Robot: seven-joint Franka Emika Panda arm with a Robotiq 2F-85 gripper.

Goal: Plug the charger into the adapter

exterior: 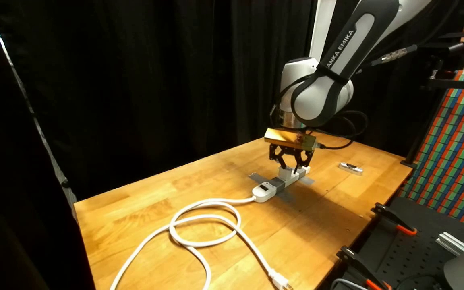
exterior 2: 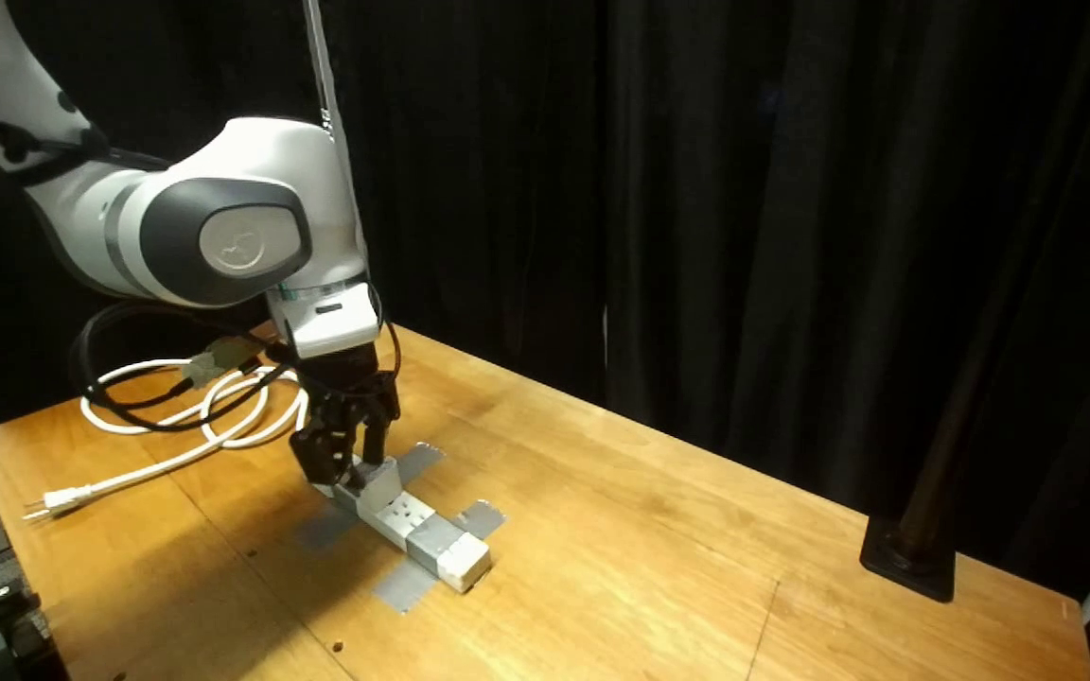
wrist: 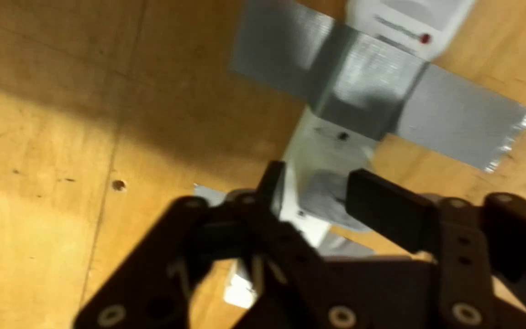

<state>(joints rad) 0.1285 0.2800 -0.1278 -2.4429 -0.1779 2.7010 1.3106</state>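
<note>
White and small, our charger (exterior 2: pixel 381 486) sits on the power strip (exterior 2: pixel 407 515) with our gripper (wrist: pixel 315 186) around it, fingers (wrist: pixel 381 205) apart, so we guess placing is done and maybe a push is left.

Wooden worktop (exterior: pixel 135 209), white power strip (exterior 2: pixel 405 515), gray tape (wrist: pixel 461 116) across it, loopy cord (exterior: pixel 204 244) at the strip's end, small flat thing (exterior: pixel 351 168) near the strip, black pole foot (exterior 2: pixel 908 564) well apart from it

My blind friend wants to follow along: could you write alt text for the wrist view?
A black tool, its two fingers apart, close to a white charger on a white power strip; whether they touch it is unclear. Grey tape crosses the strip onto a wooden table.
</note>
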